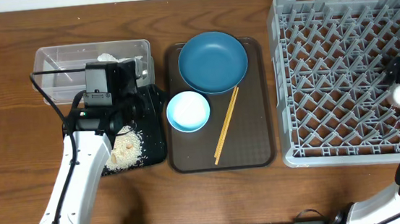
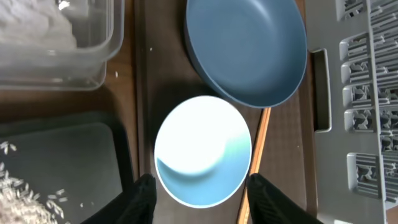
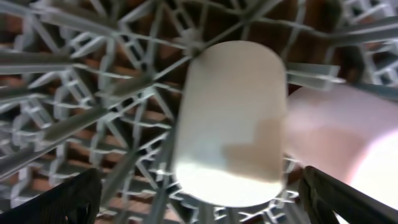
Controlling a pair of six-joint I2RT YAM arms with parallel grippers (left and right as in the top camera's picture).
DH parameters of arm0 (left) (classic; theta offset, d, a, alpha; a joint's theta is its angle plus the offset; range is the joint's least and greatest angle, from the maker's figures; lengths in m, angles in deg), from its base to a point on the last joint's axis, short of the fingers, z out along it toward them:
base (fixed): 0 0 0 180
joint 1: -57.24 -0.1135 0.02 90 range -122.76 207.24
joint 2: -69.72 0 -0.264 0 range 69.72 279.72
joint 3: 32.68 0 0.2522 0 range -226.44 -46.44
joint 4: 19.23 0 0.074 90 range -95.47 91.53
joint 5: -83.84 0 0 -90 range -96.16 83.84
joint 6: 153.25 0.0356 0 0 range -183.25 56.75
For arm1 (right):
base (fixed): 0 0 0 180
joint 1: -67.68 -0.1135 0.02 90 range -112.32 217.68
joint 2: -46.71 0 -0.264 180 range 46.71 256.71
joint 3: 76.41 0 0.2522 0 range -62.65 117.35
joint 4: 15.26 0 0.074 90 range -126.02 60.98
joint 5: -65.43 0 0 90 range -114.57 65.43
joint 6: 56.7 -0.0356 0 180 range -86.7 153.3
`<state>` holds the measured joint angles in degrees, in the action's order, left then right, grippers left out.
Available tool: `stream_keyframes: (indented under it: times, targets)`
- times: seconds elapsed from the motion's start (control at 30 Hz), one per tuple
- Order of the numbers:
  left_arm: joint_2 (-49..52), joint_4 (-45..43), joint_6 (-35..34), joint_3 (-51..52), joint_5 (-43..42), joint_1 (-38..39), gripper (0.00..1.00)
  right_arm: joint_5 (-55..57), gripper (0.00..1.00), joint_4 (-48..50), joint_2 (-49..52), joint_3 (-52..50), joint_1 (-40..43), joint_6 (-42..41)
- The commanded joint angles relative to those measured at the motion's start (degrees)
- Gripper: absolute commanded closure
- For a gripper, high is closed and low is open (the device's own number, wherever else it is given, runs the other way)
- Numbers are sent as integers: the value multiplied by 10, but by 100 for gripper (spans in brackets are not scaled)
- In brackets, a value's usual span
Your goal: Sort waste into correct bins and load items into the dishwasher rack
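- Left wrist view: the left end effector (image 2: 200,198) is part open above the pale blue-white bowl (image 2: 202,149) on the brown serving tray (image 2: 165,62).
- The dark blue plate (image 2: 249,50) and the chopsticks (image 2: 256,149) sit just beside the bowl.
- The right end effector (image 3: 205,202) is spread, with a white cup (image 3: 230,118) between its fingers in the dishwasher rack (image 3: 93,93). The pink-inside cup (image 3: 336,137) is beside it.
- Rice scraps (image 1: 125,152) lie in the black tray (image 1: 155,141), and the tissue (image 1: 108,58) is in the clear tub (image 1: 55,77).
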<state>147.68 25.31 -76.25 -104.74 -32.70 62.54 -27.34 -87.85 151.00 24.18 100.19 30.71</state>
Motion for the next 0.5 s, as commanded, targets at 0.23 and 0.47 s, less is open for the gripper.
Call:
stream_keyframes:
  times: [0.23,0.47]
  targets:
    - [-2,81,9,-4,75,-1,48,-154,7,6,-101,43,-87,10]
    - [-2,132,9,-4,144,-2,47,-182,8,-2,-113,39,-247,27]
